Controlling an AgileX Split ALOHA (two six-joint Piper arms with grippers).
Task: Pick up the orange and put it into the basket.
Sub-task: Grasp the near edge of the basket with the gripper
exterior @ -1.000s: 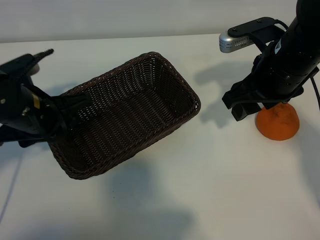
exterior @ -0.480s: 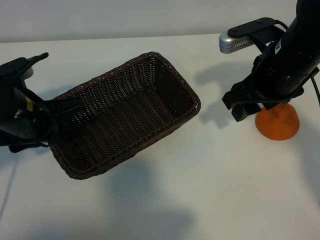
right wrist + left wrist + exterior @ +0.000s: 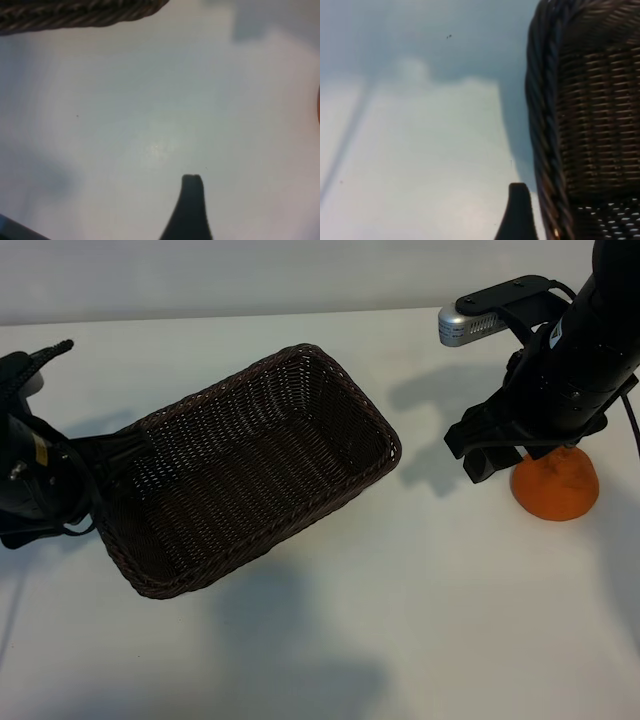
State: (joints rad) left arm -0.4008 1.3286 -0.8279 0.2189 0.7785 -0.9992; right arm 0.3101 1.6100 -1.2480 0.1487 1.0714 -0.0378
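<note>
Dark woven basket (image 3: 250, 470) sits tilted across the white table (image 3: 330, 640), nothing inside, only bare wicker floor and walls. No readable writing anywhere; a small yellowish sticker on the left arm, too small to read. Orange (image 3: 556, 486) rests on the table at the right, well apart from the basket, partly hidden under the right arm. Right gripper (image 3: 490, 445) hangs just beside and above the orange, pointing down, jaws spread wide, holding nothing; one dark fingertip (image 3: 190, 200) shows over bare table in the right wrist view. Left gripper (image 3: 120, 448) hovers at the basket's left end, close to the rim, jaws apart, gripping nothing; one fingertip (image 3: 519, 212) sits just beside the basket's outer wall.
</note>
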